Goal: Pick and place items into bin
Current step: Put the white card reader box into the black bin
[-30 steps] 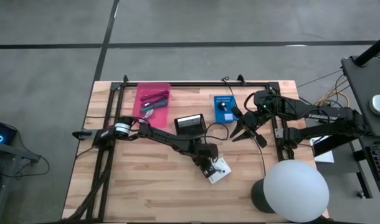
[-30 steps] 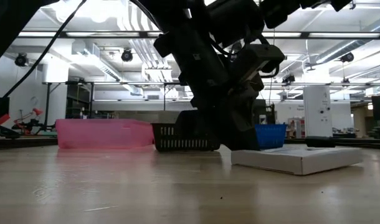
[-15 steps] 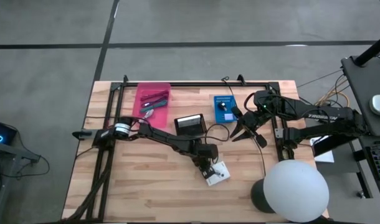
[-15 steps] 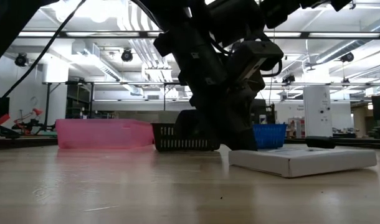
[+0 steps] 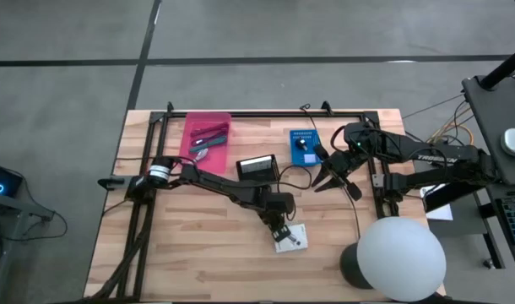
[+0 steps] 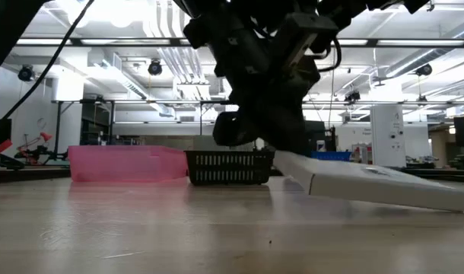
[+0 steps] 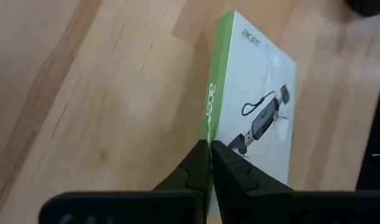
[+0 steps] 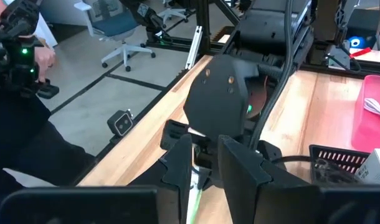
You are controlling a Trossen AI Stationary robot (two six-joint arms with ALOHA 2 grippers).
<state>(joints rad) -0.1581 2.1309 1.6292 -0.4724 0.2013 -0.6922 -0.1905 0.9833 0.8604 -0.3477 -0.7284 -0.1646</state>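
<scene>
— What is gripped by the left gripper?
— The edge of the white Acer box is pinched in its closed fingers; one end is lifted off the table, near the front.
— And the right gripper?
— It is held slightly parted beside the blue bin, with nothing visibly held.

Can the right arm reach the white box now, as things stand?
Probably not cleanly: the left gripper is shut on the white box, one edge lifted, and its arm lies across the approach. The right gripper waits by the blue bin.
</scene>
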